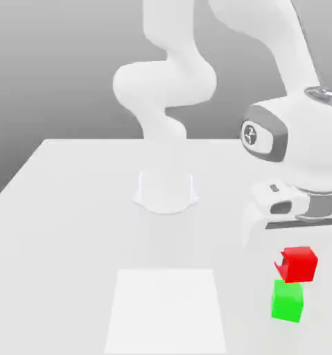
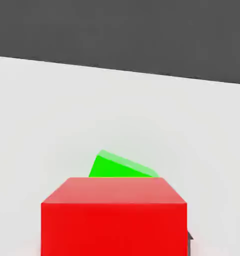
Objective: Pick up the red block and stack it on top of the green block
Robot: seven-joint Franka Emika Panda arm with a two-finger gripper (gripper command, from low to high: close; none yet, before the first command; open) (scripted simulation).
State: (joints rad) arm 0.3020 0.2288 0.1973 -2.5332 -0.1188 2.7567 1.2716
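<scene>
Red block (image 2: 114, 229) gripped in my hand (image 1: 298, 265), I have the green block (image 1: 287, 301) beyond it in the hand view, turned at an angle to mine. On the desk (image 1: 71, 236), a pale square (image 1: 166, 312) lies well aside; nothing seems to block lowering, once I align them.

In the exterior view, the white arm (image 1: 165, 83) rose from its base (image 1: 166, 193) near the centre, and its gripper (image 1: 296, 262) was toward four o'clock, closed on the red block (image 1: 300, 265). The green block (image 1: 287, 301) stood on the pale table (image 1: 71, 229) between four and five o'clock — just below the red one, though whether they touched could not be told. A white square (image 1: 166, 312) lay at six o'clock — well apart from both blocks.
</scene>
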